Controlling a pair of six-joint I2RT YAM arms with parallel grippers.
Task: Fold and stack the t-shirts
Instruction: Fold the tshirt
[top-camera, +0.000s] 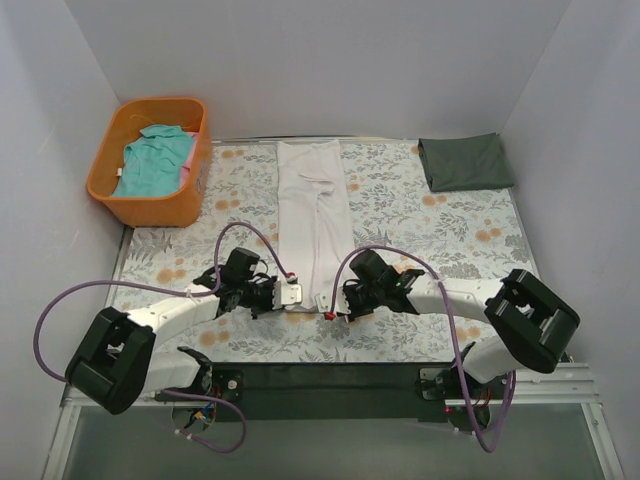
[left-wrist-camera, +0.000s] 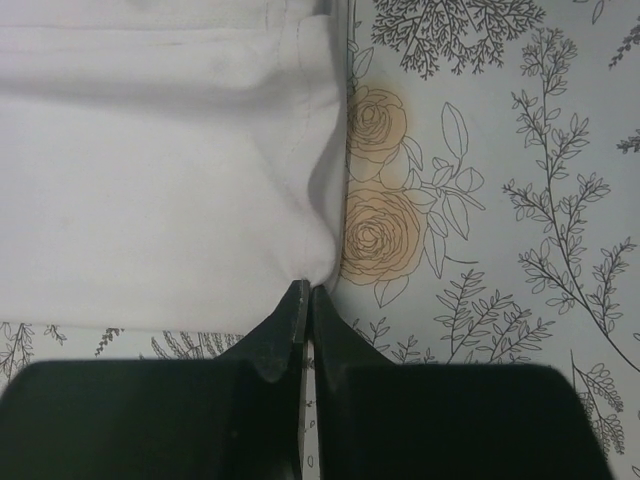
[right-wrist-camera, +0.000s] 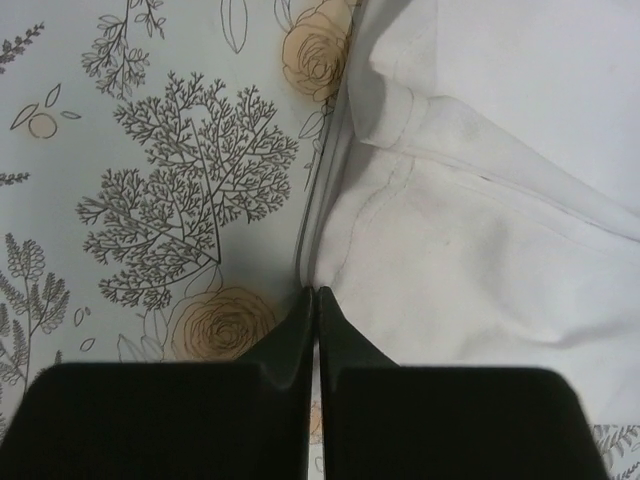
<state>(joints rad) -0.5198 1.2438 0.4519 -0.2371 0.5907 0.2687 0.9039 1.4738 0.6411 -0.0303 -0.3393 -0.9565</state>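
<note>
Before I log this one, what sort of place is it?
Probably a robot test booth staged for laundry folding: plain white walls box in a floral-covered table bearing a white t-shirt, plus an orange laundry basket.

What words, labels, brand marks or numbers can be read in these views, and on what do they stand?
None can be read. The long white cloth t-shirt, the folded dark grey-green t-shirt, the teal t-shirt in the orange plastic basket, and the floral-patterned table covering show no lettering; the wrist views show only plain cloth and printed flowers.
</note>
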